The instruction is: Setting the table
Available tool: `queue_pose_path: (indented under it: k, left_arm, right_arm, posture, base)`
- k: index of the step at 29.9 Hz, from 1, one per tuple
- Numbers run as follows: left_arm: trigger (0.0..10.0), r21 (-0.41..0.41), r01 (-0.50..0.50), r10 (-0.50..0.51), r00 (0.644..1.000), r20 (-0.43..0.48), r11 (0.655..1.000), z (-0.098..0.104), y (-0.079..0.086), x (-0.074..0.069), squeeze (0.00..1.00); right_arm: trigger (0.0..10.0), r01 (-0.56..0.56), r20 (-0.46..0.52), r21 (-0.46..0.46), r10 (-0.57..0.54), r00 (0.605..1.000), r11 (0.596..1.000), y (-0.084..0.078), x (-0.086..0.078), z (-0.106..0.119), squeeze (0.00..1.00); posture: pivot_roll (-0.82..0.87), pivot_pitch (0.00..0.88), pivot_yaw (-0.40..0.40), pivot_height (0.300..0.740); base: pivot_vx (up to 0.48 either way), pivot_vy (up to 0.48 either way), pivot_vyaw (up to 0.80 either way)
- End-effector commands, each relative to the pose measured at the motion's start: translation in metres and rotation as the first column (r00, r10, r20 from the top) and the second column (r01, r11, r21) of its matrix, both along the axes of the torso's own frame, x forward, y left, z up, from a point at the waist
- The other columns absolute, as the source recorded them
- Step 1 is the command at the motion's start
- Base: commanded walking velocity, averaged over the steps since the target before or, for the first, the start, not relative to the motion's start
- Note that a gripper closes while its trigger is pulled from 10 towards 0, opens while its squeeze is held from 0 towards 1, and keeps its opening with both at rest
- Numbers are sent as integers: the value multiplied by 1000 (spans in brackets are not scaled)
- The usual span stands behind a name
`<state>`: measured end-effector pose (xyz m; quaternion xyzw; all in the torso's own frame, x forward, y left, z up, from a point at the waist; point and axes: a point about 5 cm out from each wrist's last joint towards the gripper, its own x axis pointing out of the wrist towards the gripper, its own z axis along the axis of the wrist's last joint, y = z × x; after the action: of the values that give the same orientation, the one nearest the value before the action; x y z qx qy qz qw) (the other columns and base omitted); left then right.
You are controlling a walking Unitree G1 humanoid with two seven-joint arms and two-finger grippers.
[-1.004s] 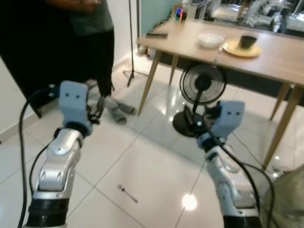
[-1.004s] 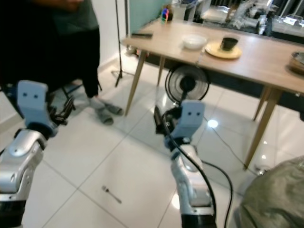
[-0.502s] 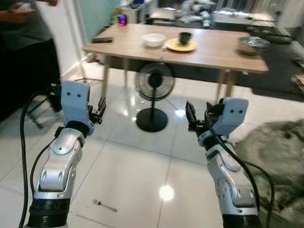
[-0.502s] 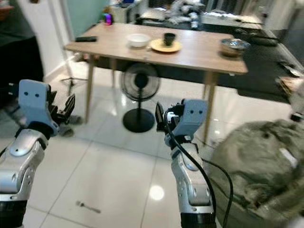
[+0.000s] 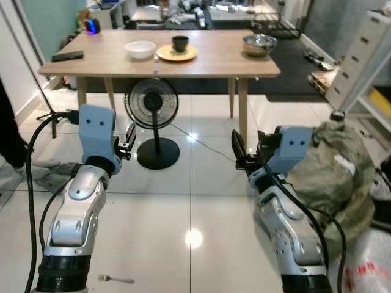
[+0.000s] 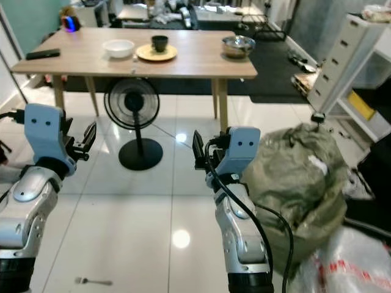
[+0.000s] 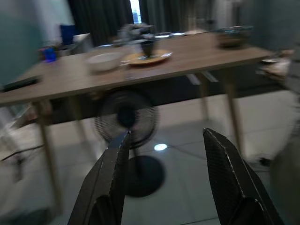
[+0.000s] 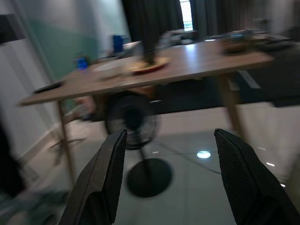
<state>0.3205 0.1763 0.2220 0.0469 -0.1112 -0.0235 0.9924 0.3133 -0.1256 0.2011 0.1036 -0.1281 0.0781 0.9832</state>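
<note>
**Fork on the floor, dishes on the tabletop — both claws empty**

Standing well short of the wooden tabletop (image 5: 201, 58), facing it across white floor tiles. On it, from the robot's left: a dark remote (image 5: 67, 56), a white bowl (image 5: 139, 49), a yellow plate (image 5: 176, 54) carrying a dark cup (image 5: 179, 43), and a metal bowl (image 5: 258, 44) toward the right end. Under it, a black standing fan (image 5: 152, 107).

Left claw (image 7: 164, 180) raised and spread wide, holding nothing. Right claw (image 8: 176, 178) likewise wide and empty, pointed at the tabletop and fan.

Close by the robot's left foot, flat on the tile, a small metal fork (image 5: 115, 279) — probably the piece that belongs with the setting.

Likely handling: light, rigid, thin and slick, lying flush on a glossy floor, so hard to get a finger under. Best taken across the narrow handle near its middle, fingers straddling it and closing from the sides; a slip or skid on the tile looks possible.

Crockery on the tabletop probably breakable — cup loose on its plate, better lifted separately, by the rim or body.

To the right, a bulging grey-green sack (image 5: 333, 177) near the right arm.
</note>
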Motion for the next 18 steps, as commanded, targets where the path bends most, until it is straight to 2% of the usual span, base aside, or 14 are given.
queue_pose_path:
  k: [1, 3, 6, 18]
  left_arm:
    - [10000, 7, -10, 10, 1000, -3, 1000, -2, 1, -1, 0]
    - [10000, 21, -28, 28, 1000, 1, 999, -2, 1, 0, 0]
    - [10000, 25, -51, 51, 999, 2, 998, -3, 2, 2, 0]
    - [10000, 27, -65, 65, 998, 5, 998, -2, 2, 4, 0]
  right_arm:
    - [10000, 5, -16, 22, -5, 1000, 1000, -1, 1, -2, 0]
    - [10000, 11, -21, 33, -10, 1000, 999, -2, 2, -2, 0]
    - [10000, 17, -22, 36, -16, 1000, 999, -3, 3, -2, 0]
    - [10000, 8, -10, 25, -8, 1000, 1000, -1, 3, 0, 0]
  posture:
    - [1, 0, 79, 740]
    - [1, 0, 78, 740]
    - [2, 0, 76, 740]
    - [5, 0, 70, 740]
  base:
    - [0, 0, -800]
    - [131, 0, -800]
    - [480, 0, -800]
    - [480, 0, 0]
